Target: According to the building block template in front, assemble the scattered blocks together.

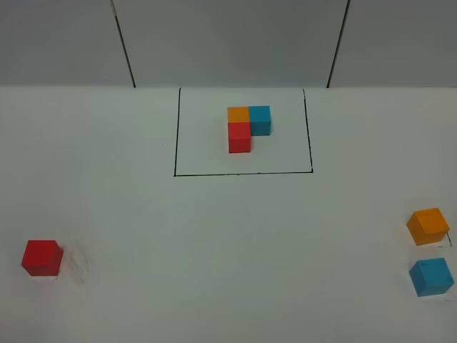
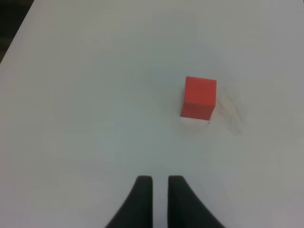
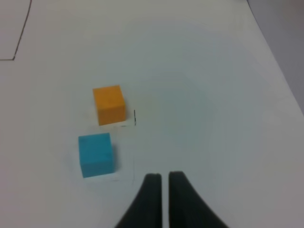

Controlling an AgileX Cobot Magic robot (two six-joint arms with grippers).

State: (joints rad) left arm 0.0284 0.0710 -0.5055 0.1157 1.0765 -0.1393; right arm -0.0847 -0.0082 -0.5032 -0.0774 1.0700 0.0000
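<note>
left gripper (image 2: pixel 160 183) closed, empty | red block (image 2: pixel 199 97) ahead of it, apart, nearest this side | right gripper (image 3: pixel 165 179) closed, empty

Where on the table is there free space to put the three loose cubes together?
The wide bare middle of the table is free, between the red cube and the orange cube, on the near side of the black frame. The right edge is crowded: the orange cube and the blue cube sit close together there.

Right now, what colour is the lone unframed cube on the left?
The cube is red; left wrist view.
</note>
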